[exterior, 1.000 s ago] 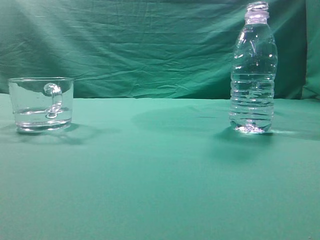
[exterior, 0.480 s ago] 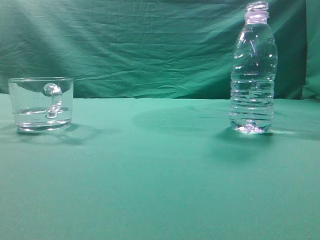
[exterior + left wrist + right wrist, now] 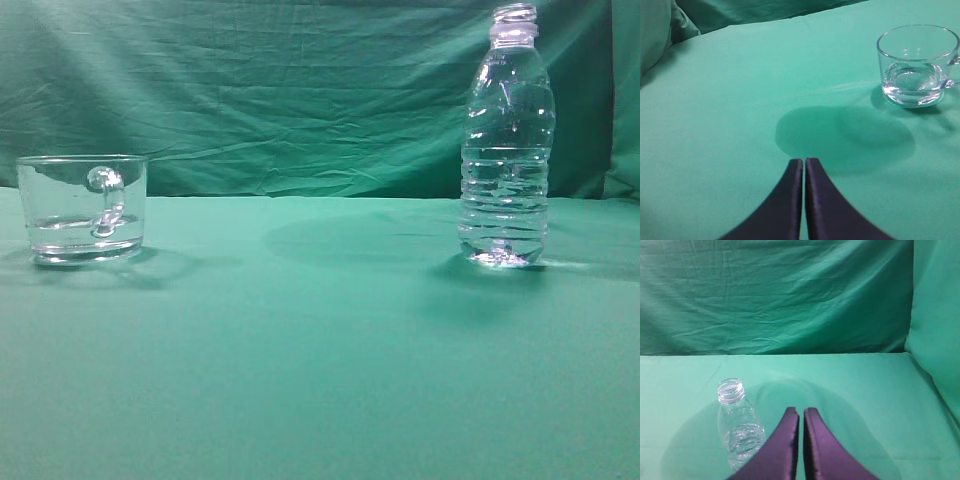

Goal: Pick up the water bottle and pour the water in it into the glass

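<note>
The water bottle [image 3: 506,140] stands upright and capless at the right of the green table, holding clear water in its ribbed lower part. It also shows in the right wrist view [image 3: 737,427], left of and below my right gripper [image 3: 801,411], which is shut and empty above the table. The glass [image 3: 82,207] stands at the left with a little water in the bottom. In the left wrist view the glass [image 3: 916,65] is far to the upper right of my left gripper [image 3: 804,161], which is shut and empty. Neither gripper shows in the exterior view.
A green cloth covers the table [image 3: 320,350] and hangs as a backdrop [image 3: 280,90] behind it. Cloth walls rise at the right side [image 3: 935,340] and the left side [image 3: 655,35].
</note>
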You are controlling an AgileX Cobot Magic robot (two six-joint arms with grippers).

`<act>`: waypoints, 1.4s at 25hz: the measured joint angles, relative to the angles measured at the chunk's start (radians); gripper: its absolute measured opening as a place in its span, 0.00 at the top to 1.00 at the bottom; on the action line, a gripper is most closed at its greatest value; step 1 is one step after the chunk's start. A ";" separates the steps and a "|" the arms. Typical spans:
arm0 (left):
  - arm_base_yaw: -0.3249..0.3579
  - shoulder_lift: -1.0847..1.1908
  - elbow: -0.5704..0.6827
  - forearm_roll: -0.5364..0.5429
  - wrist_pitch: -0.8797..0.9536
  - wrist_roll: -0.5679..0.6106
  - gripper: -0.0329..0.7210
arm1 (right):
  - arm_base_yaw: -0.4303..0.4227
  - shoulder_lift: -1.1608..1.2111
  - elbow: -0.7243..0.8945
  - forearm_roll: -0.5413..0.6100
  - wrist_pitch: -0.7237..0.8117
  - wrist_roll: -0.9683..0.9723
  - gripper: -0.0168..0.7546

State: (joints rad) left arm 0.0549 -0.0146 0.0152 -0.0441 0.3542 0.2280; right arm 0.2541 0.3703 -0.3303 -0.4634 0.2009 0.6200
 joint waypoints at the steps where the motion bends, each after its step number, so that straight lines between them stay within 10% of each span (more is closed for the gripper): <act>1: 0.000 0.000 0.000 0.000 0.000 0.000 0.96 | 0.000 -0.007 0.000 -0.006 0.007 0.000 0.98; 21: 0.000 0.000 0.000 0.000 0.000 0.000 0.96 | -0.242 -0.344 0.355 -0.015 -0.094 0.004 0.98; 35: 0.000 0.000 0.000 0.000 0.000 0.000 0.96 | -0.197 -0.380 0.357 -0.011 0.084 -0.051 0.98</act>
State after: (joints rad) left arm 0.0549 -0.0146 0.0152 -0.0441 0.3542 0.2280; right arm 0.0572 -0.0101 0.0267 -0.4748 0.2846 0.5694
